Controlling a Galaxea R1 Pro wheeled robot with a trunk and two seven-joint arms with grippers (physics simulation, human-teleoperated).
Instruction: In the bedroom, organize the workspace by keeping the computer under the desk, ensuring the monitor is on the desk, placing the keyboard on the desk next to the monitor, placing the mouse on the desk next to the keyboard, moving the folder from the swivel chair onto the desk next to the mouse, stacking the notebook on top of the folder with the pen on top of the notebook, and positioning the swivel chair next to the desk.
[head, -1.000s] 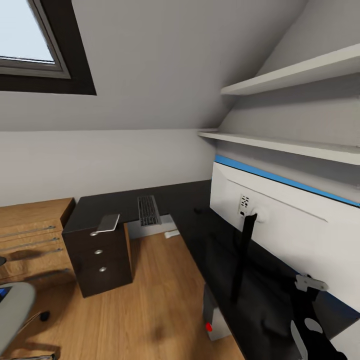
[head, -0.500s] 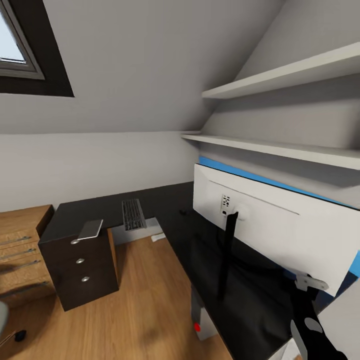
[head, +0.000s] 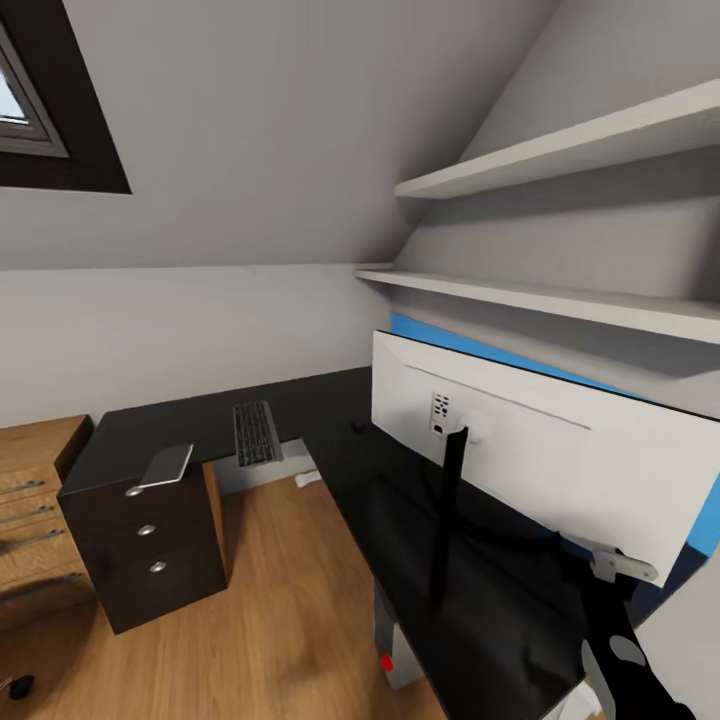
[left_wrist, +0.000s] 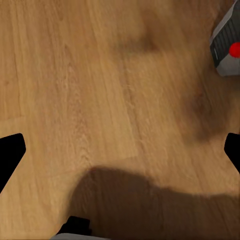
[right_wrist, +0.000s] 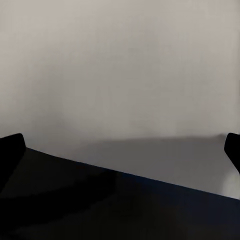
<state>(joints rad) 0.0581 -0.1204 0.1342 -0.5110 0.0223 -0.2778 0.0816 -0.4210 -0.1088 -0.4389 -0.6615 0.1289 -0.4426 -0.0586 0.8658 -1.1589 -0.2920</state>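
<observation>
The view has swung to the right over the last second: the window has slid almost out at the left edge, the low wood cabinet is half cut off, and the grey chair seen at the lower left a second ago is gone from the picture but for a black caster. This is the camera turning, not the furniture moving. The robot now faces the long wing of the bench more squarely.

The monitor stands on the bench with its pale back toward the camera, on a slim black stand. The keyboard lies flat on the far wing, well apart from the monitor. A small dark lump, probably the mouse, sits on the bench between them, nearer the monitor. The computer stands on the wood floor under the bench edge, its red light showing; the left wrist view catches its corner too. A flat grey sheet rests above the drawers.

The left jaws hang wide apart over bare floor, holding nothing. The right jaws are also spread wide and empty, pointing at the wall over the bench top.

With the chair almost and the folder fully out of view, the robot looks to be turning toward the bench items first; the keyboard is likely the next thing to bring closer.
</observation>
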